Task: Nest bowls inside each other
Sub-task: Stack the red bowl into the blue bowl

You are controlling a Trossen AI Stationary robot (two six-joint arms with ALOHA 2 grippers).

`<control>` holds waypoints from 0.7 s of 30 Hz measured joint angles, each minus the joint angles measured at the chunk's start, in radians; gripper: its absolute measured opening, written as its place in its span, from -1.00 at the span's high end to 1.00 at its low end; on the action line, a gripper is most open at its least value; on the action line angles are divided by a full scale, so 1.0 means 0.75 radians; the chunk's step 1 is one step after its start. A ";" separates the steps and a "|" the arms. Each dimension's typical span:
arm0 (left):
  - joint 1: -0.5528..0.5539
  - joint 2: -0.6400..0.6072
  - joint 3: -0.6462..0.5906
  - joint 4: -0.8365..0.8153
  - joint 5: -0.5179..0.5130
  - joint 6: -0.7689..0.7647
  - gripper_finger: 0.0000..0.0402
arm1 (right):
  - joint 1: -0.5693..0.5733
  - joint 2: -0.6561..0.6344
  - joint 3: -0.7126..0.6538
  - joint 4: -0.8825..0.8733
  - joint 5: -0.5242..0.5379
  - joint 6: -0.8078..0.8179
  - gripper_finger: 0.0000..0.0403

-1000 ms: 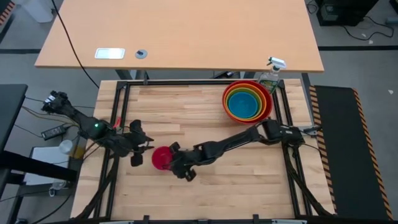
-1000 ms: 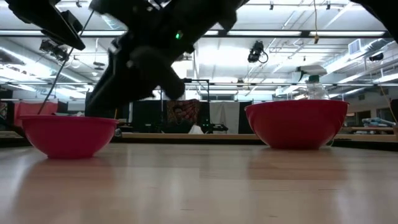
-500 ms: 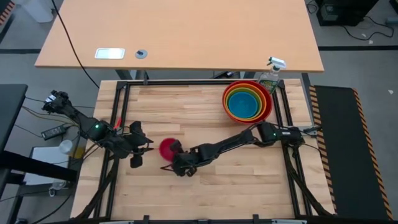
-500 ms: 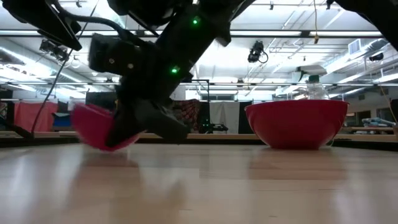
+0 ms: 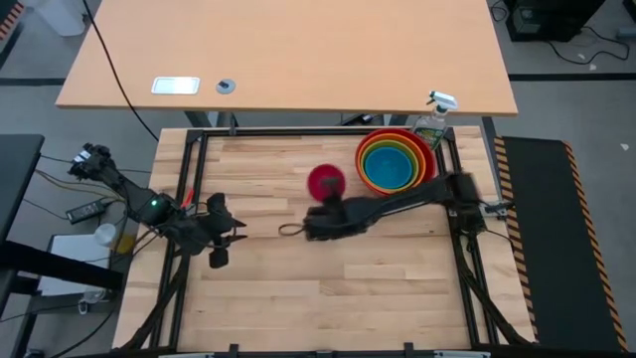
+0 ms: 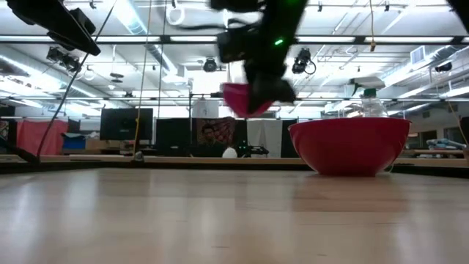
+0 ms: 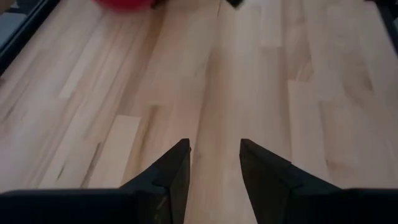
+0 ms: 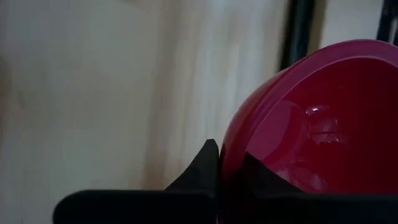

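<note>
The magenta-pink bowl (image 5: 325, 182) hangs in the air over the middle of the table, left of the stack, with my right gripper (image 8: 227, 158) shut on it. In the low view the magenta-pink bowl (image 6: 245, 99) hangs tilted, above the height of the red bowl's rim. The red bowl (image 5: 425, 159) stands on the table at the far right, and the orange, lime green and blue bowl (image 5: 391, 169) sit nested in it. My left gripper (image 7: 214, 155) waits open at the table's left side above bare wood. My right gripper pinches the magenta-pink bowl's rim (image 8: 231, 146), one finger (image 8: 205, 163) outside the wall and one inside the hollow. The fingers slant down at the rim's near side (image 5: 324, 197). The bowl is lifted clear of the table and hangs tilted.
A clear spray bottle (image 5: 433, 121) stands just behind the stack at the far right corner. A black frame (image 5: 298, 132) runs round the table. Bare wood lies between my two grippers and along the near edge.
My right gripper has taken hold of the magenta-pink bowl, which stood on the table near my left gripper. The bowl tipped up, then rose clear and travelled toward the far right, up to the stack. The gripper turned as it went.
</note>
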 joint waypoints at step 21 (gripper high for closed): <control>-0.047 0.001 0.000 0.046 -0.103 -0.001 0.29 | -0.451 -0.773 -0.974 0.199 -0.367 0.430 0.80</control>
